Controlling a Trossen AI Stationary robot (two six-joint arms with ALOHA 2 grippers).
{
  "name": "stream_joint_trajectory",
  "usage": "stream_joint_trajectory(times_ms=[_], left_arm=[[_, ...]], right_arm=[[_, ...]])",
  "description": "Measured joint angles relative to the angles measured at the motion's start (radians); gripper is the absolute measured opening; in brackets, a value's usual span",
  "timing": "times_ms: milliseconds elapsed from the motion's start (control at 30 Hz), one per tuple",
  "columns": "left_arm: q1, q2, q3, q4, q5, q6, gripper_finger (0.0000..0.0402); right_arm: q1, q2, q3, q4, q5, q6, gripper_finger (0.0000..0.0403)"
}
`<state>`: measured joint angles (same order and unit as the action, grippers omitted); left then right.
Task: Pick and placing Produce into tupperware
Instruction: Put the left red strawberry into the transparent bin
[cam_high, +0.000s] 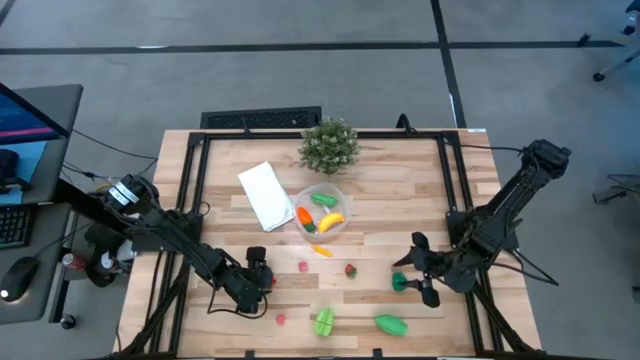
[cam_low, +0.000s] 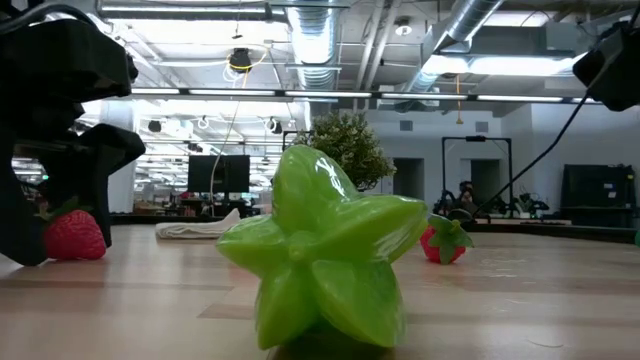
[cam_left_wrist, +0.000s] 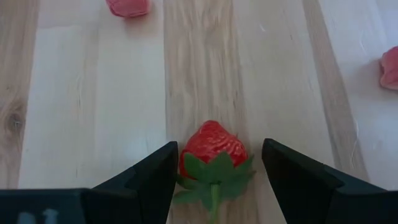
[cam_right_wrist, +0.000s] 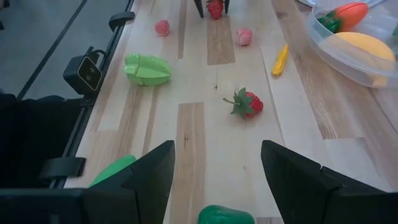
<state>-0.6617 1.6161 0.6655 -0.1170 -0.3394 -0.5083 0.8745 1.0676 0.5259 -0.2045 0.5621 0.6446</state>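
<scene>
Straddling a red toy strawberry (cam_left_wrist: 211, 149) near the front left of the bench (cam_high: 400, 190), the left gripper (cam_high: 262, 277) stands with its jaws spread, one finger on each side of the fruit and neither visibly pressing it, so it is released and holds nothing as yet. That berry looks like light, hard moulded plastic, probably smooth and rounded enough to squirt out of a careless pinch; the sound hold would be across its widest red body, below the floppy green leaf cap that points back toward the wrist. The tupperware (cam_high: 322, 212), a round clear tub, sits mid-bench just in front of the potted plant (cam_high: 329, 146) and beside a folded white cloth (cam_high: 266, 195), and already carries a banana, a carrot and a green piece. Loose produce lies in front of it: another strawberry (cam_right_wrist: 247, 103), a small yellow-orange stick (cam_right_wrist: 280, 60), two pinkish pieces, a green star fruit (cam_low: 320, 255) and a green pod (cam_high: 391, 324). Over at the right, the right gripper (cam_high: 420, 280) hangs low above the bench, likewise spread and empty, with a green piece (cam_right_wrist: 227, 215) just by its fingers but not clasped
</scene>
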Motion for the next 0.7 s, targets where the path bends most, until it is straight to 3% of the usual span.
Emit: stream_joint_trajectory(times_ms=[167,500,700], left_arm=[[0.0,0.0,0.0,0.003,0.002,-0.008,0.022],[0.0,0.002,-0.001,0.014,-0.014,-0.011,0.0148],[0.001,0.002,-0.002,0.012,-0.043,-0.006,0.0157]], right_arm=[[0.0,0.0,0.0,0.001,0.0,-0.001,0.0234],[0.0,0.0,0.0,0.001,0.0,0.0,0.0234],[0.0,0.0,0.0,0.001,0.0,0.0,0.0234]])
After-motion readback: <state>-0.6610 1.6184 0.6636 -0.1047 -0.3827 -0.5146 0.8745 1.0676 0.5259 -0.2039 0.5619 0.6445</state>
